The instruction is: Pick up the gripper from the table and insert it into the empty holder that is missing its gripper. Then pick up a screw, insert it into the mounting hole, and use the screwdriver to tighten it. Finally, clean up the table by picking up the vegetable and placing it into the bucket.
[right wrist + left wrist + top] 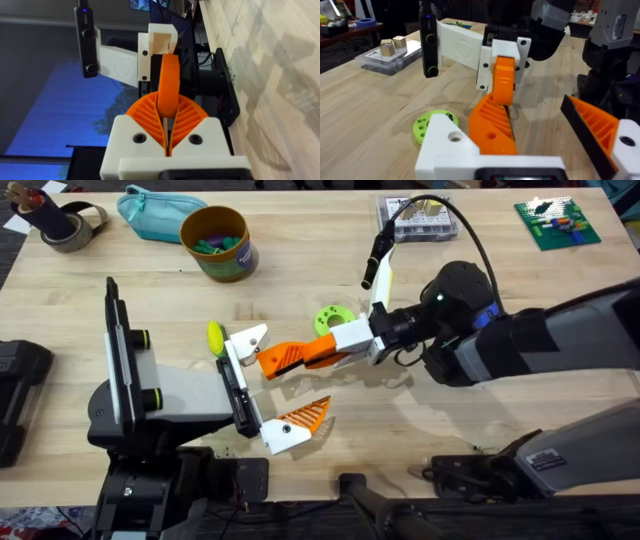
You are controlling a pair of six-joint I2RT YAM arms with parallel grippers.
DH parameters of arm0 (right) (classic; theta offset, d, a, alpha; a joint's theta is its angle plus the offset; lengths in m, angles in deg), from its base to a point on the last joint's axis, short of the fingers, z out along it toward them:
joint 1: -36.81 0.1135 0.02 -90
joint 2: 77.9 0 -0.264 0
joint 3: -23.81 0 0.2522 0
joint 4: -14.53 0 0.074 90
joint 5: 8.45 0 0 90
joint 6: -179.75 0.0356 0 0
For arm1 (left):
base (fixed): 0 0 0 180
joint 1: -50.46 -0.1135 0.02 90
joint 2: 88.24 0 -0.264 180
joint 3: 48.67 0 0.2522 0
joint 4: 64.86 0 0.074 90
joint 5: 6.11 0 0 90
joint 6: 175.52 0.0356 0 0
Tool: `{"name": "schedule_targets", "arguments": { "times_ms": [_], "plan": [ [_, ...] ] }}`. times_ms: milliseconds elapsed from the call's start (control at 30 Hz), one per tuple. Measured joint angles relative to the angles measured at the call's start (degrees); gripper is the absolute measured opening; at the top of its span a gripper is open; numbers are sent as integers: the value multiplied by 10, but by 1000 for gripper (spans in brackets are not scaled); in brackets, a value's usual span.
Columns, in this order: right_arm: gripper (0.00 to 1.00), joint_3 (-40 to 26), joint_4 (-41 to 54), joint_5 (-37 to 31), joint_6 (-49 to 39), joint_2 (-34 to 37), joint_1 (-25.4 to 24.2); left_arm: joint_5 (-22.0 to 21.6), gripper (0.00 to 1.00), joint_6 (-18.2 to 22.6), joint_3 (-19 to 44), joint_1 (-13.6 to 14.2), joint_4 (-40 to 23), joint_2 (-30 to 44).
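Observation:
My right gripper [305, 355] is shut on the gripper [278, 360], an orange ribbed wedge held level above the table [420, 430]. Its free end stops just short of the black rail, beside the empty holder [250, 337], a white wedge. From the right wrist, the wedge [167, 75] points at the holder [162, 42]. My left gripper [275, 380] is open, with the holder [445, 145] on one side and an orange finger [597, 130] on the other. A yellow-green vegetable [215, 335] lies by the holder. The bucket [220, 242] stands at the back. The screwdriver is out of view.
A green round disc with holes [335, 318] lies behind the right gripper. A teal pouch [155, 210] and a tape roll [70, 225] sit at the back left. A clear box [420, 215] and a green board [555, 222] sit at the back right.

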Motion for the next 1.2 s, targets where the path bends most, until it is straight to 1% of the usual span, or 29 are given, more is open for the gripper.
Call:
{"name": "schedule_targets", "arguments": {
  "times_ms": [367,467,767,967,1200],
  "plan": [
    [21,1,10,17,2,0,-7,0,985,0,1,-1,4,2],
    [21,1,0,21,2,0,-10,1,985,0,1,-1,4,2],
    [21,1,-23,65,5,0,-10,4,985,0,1,-1,3,2],
    [21,1,-57,75,27,0,-10,6,985,0,1,-1,3,2],
    [21,1,-59,74,50,0,-10,13,986,0,1,-1,2,2]
  ]
}}
